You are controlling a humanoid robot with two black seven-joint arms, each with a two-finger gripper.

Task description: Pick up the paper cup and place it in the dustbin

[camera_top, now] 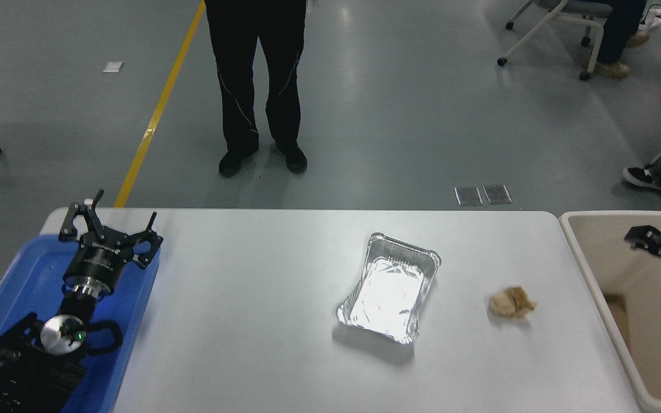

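The black right hand [646,240] hovers over the large cream-white plastic dustbin [588,269], its grip impossible to tell, no cup visible, so pulling clear seems next.

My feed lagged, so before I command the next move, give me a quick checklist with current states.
1. Paper cup off the table: ok, no cup on it.
2. Cup inside the dustbin: cannot tell, none shows in the visible part.
3. Right tool empty: cannot tell, only part of it shows, above the bin at the right edge.
4. Left tool parked over the blue tray, open: ok.
5. Foil tray and paper wad lie apart, clear of both arms: ok.
6. Person stands back from the far edge: ok.
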